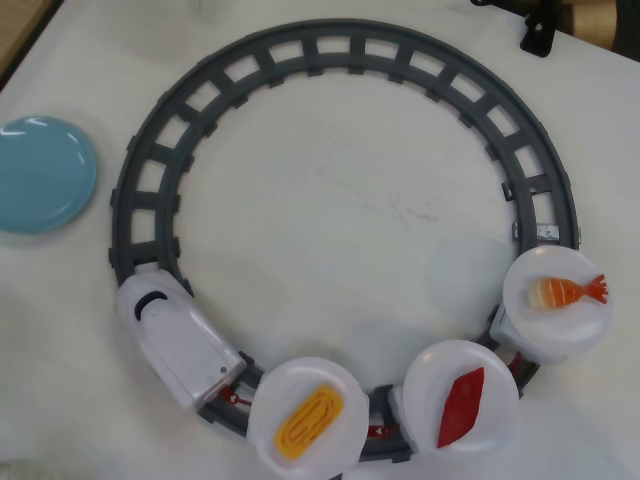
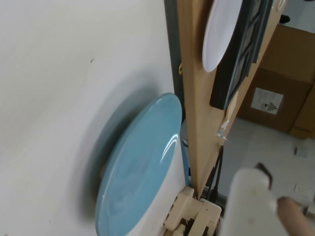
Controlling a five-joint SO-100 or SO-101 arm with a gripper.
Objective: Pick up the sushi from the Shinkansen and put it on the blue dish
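Looking down from the overhead view, the train (image 1: 175, 340) is sitting at the lower left of the round track (image 1: 340, 45), pulling three white plates behind it. The sushi (image 1: 461, 406) we're after, the flat red piece, is lying on the middle plate (image 1: 432, 385) at the bottom right of the frame, with the yellow egg piece (image 1: 309, 422) on the plate to its left and the shrimp (image 1: 568, 291) on the plate up to its right. The blue dish (image 1: 45, 175) is waiting empty at the far left edge, well apart from the track.

The arm isn't showing overhead at all. In the wrist view the camera is looking sideways at the blue dish (image 2: 140, 167) and a wooden board (image 2: 197, 98), and only a pale blurry bit of the gripper (image 2: 253, 204) is poking in at the lower right, so I can't tell if it's wide or narrow.

My guess is the reach is only just getting started. To do it well I'd be coming down over the red piece with the fingers lined up across its narrow width, gripping low on the rice, and staying clear of the neighbouring plates so nothing is getting knocked off
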